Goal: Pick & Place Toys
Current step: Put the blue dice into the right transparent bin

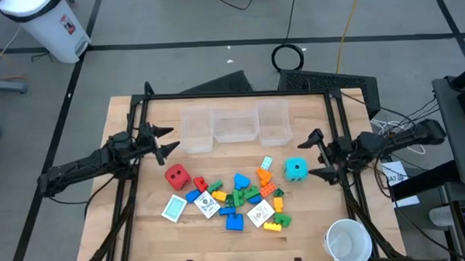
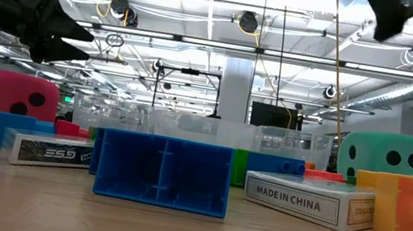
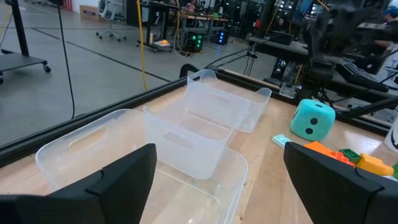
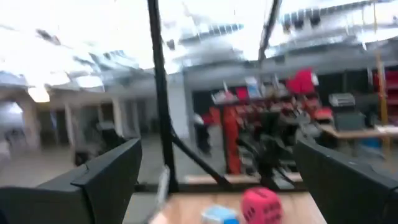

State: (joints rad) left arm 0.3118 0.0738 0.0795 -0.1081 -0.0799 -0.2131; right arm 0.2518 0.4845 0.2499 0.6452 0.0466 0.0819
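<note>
The toys lie in a loose heap (image 1: 239, 198) on the wooden table: blue, green, orange and yellow bricks with small cards (image 1: 174, 208) among them. A red die (image 1: 177, 176) stands at the heap's left and a cyan die (image 1: 296, 169) at its right. My left gripper (image 1: 173, 142) is open above the table's left side, pointing at the clear bins (image 3: 186, 134). My right gripper (image 1: 312, 153) is open at the right side, raised beside the cyan die, tipped upward, with the red die (image 4: 261, 205) low in its wrist view. Neither holds anything.
Three clear bins (image 1: 232, 125) stand in a row at the table's far side. A white round cup (image 1: 348, 241) sits at the near right corner. A black frame (image 1: 239, 94) edges the table. A large blue brick (image 2: 163, 170) stands nearest the low camera.
</note>
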